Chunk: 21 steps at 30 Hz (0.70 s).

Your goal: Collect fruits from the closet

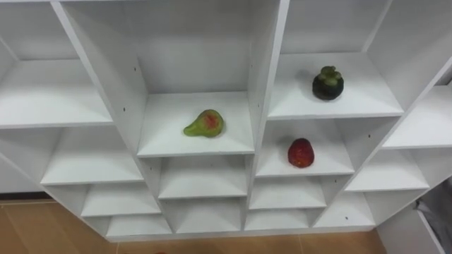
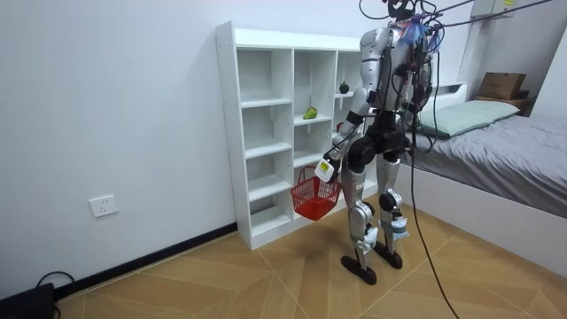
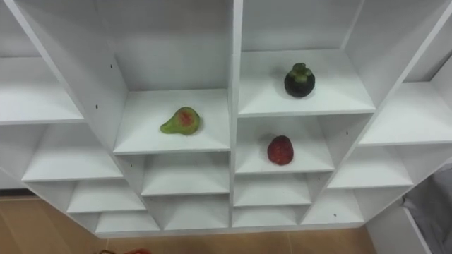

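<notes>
White closet: open cubbies split by thin upright dividers; the robot stood close before it, head tipped down at the middle shelves
Green pear: lay on its side with a red blush showing; alone in the centre cubby, clear of both side walls
Dark mangosteen: sat upright, leafy cap on top; in the next column to the right, on a shelf set a little higher than the pear's
Red fruit: rounded, strawberry-like; in the cubby directly under the mangosteen
Left hand: hung low at the robot's side in the room view; fingers curled round the handle of the red basket, which dangled by the thigh, apart from the shelves; what lay inside it could not be told
Step in hand: judged to be choosing and reaching for a first fruit; all three sat on their shelves
Doing it well: probably enter a cubby straight through its mouth, midway between the dividers; cup the pear from above and behind, since it looked likely to roll; close gently on the soft red fruit; bring the basket up under the shelf edge before letting go
Risk: an elbow or wrist clipping a divider; a nudged fruit rolling to the back wall
</notes>
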Motion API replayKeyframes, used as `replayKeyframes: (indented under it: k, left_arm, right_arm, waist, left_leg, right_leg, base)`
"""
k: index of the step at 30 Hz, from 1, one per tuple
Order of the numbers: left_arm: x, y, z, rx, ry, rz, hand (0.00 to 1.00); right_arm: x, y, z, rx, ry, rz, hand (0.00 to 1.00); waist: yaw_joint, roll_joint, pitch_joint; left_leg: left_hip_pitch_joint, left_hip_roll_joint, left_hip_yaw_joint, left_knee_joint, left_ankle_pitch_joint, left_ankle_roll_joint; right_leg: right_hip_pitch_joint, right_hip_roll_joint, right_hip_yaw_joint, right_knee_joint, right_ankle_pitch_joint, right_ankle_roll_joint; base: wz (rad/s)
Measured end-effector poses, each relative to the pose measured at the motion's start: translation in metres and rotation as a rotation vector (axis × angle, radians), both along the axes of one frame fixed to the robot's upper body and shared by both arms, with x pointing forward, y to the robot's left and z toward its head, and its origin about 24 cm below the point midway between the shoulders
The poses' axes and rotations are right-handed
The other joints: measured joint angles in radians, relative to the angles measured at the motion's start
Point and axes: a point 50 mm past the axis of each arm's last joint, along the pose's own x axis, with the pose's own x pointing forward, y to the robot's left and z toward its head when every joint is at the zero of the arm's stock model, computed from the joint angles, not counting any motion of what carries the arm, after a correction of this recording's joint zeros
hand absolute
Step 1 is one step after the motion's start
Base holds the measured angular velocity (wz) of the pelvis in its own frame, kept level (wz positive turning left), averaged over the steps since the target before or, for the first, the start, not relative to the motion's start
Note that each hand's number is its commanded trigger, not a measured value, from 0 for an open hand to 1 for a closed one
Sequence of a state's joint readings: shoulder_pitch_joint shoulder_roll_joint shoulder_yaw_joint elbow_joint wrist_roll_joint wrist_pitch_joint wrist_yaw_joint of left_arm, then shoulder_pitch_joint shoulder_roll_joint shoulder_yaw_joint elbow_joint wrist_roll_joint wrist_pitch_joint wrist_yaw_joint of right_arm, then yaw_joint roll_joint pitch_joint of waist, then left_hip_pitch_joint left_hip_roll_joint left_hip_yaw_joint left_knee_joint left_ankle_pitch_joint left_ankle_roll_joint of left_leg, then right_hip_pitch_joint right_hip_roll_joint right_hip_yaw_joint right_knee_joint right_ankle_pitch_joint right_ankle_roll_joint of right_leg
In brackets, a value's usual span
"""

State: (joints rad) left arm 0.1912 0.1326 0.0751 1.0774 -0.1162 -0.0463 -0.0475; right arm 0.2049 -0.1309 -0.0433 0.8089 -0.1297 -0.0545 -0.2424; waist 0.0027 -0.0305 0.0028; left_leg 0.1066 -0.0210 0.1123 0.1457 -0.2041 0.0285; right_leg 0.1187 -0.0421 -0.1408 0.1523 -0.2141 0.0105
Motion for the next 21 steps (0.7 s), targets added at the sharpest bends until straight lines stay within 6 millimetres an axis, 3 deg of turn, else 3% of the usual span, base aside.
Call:
replayKeyframes:
  k: [6,14,21]
  left_arm:
    - [0.003,0.0,0.001,0.003,-0.029,-0.008,1.0]
    - [0.001,0.0,0.002,0.003,-0.045,-0.009,1.0]
    - [0.002,0.0,0.003,-0.001,-0.059,-0.013,1.0]
  right_arm:
    - [0.038,0.013,0.038,-0.037,-0.269,0.119,0.0]
    - [0.053,0.025,0.068,-0.063,-0.455,0.177,0.0]
    - [0.074,0.034,0.115,-0.075,-0.704,0.219,0.0]
  waist:
    - [-0.001,0.007,-0.0046]
    - [-0.001,0.017,-0.0035]
    - [-0.004,0.033,-0.0063]
  left_leg:
    - [0.0,0.001,0.002,0.0,0.0,0.0]
    - [-0.01,0.008,0.0,-0.003,-0.001,-0.001]
    - [-0.042,0.01,0.002,0.007,0.0,-0.001]
  right_leg:
    - [0.001,0.001,0.0,-0.001,0.001,-0.001]
    - [-0.014,0.006,0.0,0.002,0.01,-0.003]
    - [-0.037,0.009,0.002,0.016,0.017,-0.006]
  base:
    - [0.0]
    - [-0.01]
    - [-0.02]
